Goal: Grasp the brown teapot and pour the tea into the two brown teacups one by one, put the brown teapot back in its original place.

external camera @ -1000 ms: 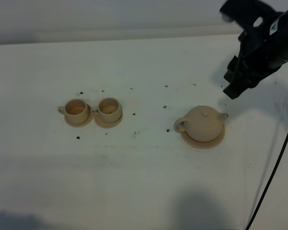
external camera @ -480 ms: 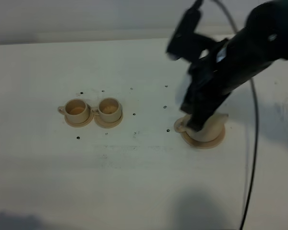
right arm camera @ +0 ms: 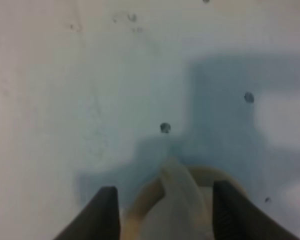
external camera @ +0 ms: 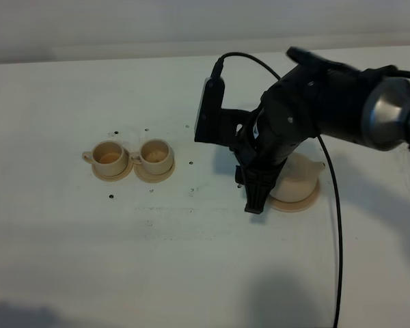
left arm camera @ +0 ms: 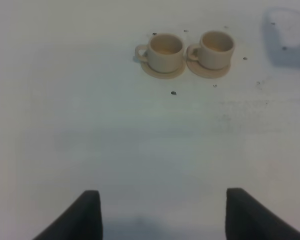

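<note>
The brown teapot (external camera: 299, 179) sits on its wide saucer (external camera: 295, 204) at the right, partly hidden by my right arm. My right gripper (external camera: 255, 203) is down at the teapot's left side. In the right wrist view the gripper (right arm camera: 167, 212) is open, with a finger on each side of the teapot's loop handle (right arm camera: 176, 186). The two brown teacups (external camera: 110, 156) (external camera: 156, 154) stand side by side on small saucers at the left. They also show in the left wrist view (left arm camera: 165, 50) (left arm camera: 217, 47), far ahead of my open, empty left gripper (left arm camera: 162, 215).
The white table (external camera: 191, 260) has several small dark dots (external camera: 191, 163) between the cups and the teapot. A black cable (external camera: 335, 225) hangs from the right arm across the table's right side. The left arm is out of the exterior view.
My right arm has swung from the far right down and left over the teapot. Its gripper now straddles the handle. The teapot and cups have not moved.
</note>
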Controlling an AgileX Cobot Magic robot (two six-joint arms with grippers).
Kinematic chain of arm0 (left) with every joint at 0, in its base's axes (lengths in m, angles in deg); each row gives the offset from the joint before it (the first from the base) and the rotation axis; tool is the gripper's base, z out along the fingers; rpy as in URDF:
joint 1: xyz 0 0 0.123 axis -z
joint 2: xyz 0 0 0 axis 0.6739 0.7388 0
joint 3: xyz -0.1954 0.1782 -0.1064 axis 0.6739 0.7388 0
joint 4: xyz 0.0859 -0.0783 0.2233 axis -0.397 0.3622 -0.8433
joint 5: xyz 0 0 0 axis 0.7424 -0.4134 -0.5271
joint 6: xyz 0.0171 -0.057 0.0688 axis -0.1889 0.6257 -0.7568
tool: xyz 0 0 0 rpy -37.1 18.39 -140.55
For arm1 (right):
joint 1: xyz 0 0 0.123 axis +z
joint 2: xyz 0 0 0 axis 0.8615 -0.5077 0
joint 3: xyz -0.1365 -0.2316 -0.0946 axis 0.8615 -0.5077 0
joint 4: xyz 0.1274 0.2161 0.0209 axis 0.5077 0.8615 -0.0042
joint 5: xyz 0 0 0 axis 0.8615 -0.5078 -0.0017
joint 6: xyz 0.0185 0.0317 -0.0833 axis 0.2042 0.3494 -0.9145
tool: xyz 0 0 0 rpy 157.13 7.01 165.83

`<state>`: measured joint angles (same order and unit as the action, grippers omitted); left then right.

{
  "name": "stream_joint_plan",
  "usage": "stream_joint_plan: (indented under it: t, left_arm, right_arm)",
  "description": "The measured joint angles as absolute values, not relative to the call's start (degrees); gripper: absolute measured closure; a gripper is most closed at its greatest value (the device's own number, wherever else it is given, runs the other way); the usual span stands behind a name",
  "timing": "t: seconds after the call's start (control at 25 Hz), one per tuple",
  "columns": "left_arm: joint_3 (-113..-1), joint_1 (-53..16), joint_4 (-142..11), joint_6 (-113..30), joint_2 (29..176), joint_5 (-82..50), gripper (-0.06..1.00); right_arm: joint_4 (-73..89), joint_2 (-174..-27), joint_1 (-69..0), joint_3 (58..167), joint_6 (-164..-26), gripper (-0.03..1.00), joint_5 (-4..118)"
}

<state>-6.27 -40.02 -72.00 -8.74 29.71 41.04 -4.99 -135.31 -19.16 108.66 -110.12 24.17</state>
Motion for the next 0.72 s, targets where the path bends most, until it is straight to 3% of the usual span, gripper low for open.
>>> stream_joint_plan:
  t: [0.72]
  left_arm:
    - [-6.27,-40.02,-72.00,-8.74,29.71,41.04,0.43]
  right_arm:
    - [-7.04,-141.42,-19.16,108.66,-113.83,0.55,27.14]
